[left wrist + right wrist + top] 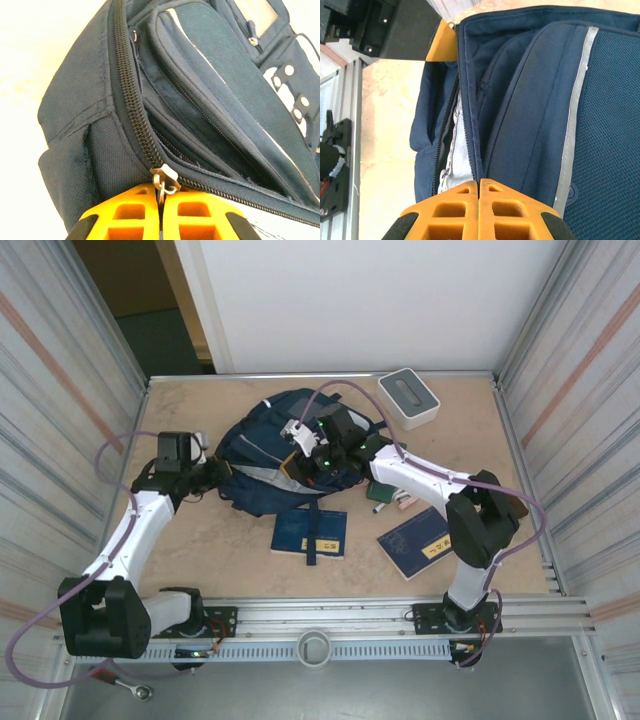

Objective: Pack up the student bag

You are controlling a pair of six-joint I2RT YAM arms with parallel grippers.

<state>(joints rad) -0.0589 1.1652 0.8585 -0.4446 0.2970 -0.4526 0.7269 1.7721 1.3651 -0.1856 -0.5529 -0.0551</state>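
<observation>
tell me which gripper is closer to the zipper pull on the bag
Left. The left gripper is shut on the zipper pull at one end of the bag. The right gripper pinches the bag's edge farther along the opening.

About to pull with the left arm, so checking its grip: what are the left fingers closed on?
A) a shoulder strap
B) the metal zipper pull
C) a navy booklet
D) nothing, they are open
B: in the left wrist view the left gripper is shut on the zipper pull of the student bag.
</observation>
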